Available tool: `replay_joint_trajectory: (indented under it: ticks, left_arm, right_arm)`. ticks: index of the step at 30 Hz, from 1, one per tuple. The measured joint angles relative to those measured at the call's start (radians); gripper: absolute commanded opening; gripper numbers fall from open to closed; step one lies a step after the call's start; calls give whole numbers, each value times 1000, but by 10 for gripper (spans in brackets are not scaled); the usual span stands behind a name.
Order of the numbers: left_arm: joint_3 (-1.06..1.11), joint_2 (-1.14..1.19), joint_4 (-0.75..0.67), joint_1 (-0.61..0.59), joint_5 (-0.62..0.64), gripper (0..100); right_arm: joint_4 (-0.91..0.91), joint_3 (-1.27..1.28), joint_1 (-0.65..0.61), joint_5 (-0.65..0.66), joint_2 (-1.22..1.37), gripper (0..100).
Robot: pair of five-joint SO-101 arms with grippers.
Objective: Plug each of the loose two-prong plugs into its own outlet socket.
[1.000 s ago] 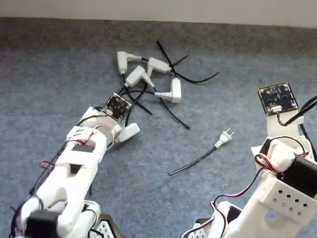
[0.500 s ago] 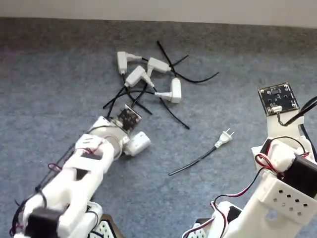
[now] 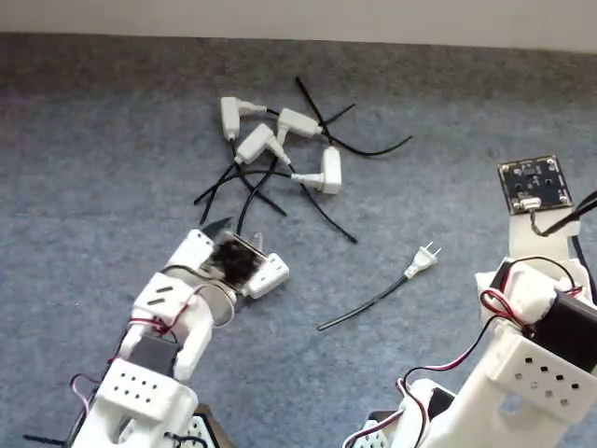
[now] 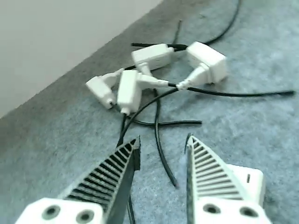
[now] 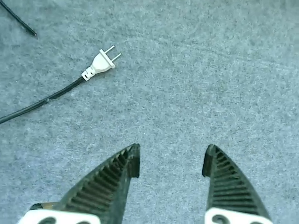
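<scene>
The grey, carpet-like table top [image 3: 93, 140] carries everything. The left gripper [image 4: 162, 140] hangs just on the near side of the cluster of white plastic socket blocks with tangled black cords [image 3: 257, 143]. Its ribbed fingers are spread, with nothing between them but a strand of cord on the carpet below. The right gripper [image 5: 173, 148] is well apart from the cluster, out to the robot's right, with its fingers likewise apart over bare carpet.

The loose white two-prong plug [image 3: 424, 257] lies flat between the cluster and the right gripper, nearer the gripper. Its prongs point away from its thin black cord [image 3: 364, 303], which trails back toward the robot.

The plug looks light and hard-shelled, with slim metal prongs that would bend if pinched. The best hold is probably across the flat sides of the white body, just behind the prongs, so they stay free. The cord is limp and should drag along easily. The socket blocks look just as light and will likely skid on the carpet when pushed, so one probably needs bracing or holding by the other gripper.
</scene>
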Motion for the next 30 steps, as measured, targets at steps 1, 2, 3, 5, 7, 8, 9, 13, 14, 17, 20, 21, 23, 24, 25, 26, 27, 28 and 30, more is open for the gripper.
replay_joint_trajectory:
  ticks: [1, 2, 3, 5, 7, 8, 9, 13, 14, 17, 20, 21, 23, 24, 25, 26, 27, 28, 30]
  left_arm:
    - [15, -43, 17, -29, 64, 158]
    - [37, -83, 21, -58, 130, 159]
    - [61, -120, 23, -86, 190, 158]
    - [81, -180, 26, -133, 273, 158]
    - [83, -221, 46, -169, 305, 158]
    - [83, -235, 64, -178, 315, 158]
    - [83, -244, 77, -184, 319, 158]
    - [83, -250, 92, -184, 327, 158]
    - [83, -250, 92, -184, 327, 158]
    - [83, -250, 92, -184, 327, 158]
    - [83, -250, 92, -184, 327, 158]
    - [83, -250, 92, -184, 327, 158]
    - [83, -250, 92, -184, 327, 158]
    - [83, -250, 92, -184, 327, 158]
    - [83, -250, 92, -184, 327, 158]
    - [83, -250, 92, -184, 327, 158]
    - [83, -250, 92, -184, 327, 158]
    - [83, -250, 92, -184, 327, 158]
    - [83, -250, 92, -184, 327, 158]
  right_arm:
    - [0, 0, -18, -20, 0, 221]
    - [0, 0, -43, -41, 0, 218]
    - [0, 0, -68, -64, 0, 217]
    - [0, 0, -121, -124, 0, 217]
    - [0, 0, -178, -193, 0, 217]
    - [0, 0, -209, -230, 0, 217]
    - [0, 0, -239, -270, 0, 217]
    - [0, 0, -362, -439, 12, 217]
    - [0, 0, -382, -486, 31, 217]
    - [0, -2, -407, -606, 150, 217]
    - [0, -23, -408, -671, 328, 217]
    - [0, -41, -407, -680, 393, 217]
    - [0, -84, -408, -690, 511, 217]
    - [-3, -107, -410, -692, 557, 217]
    - [-8, -126, -411, -694, 597, 217]
    - [-20, -143, -411, -704, 629, 217]
    - [-29, -155, -414, -723, 658, 217]
    - [-44, -164, -414, -746, 686, 217]
    - [-89, -166, -414, -783, 736, 217]
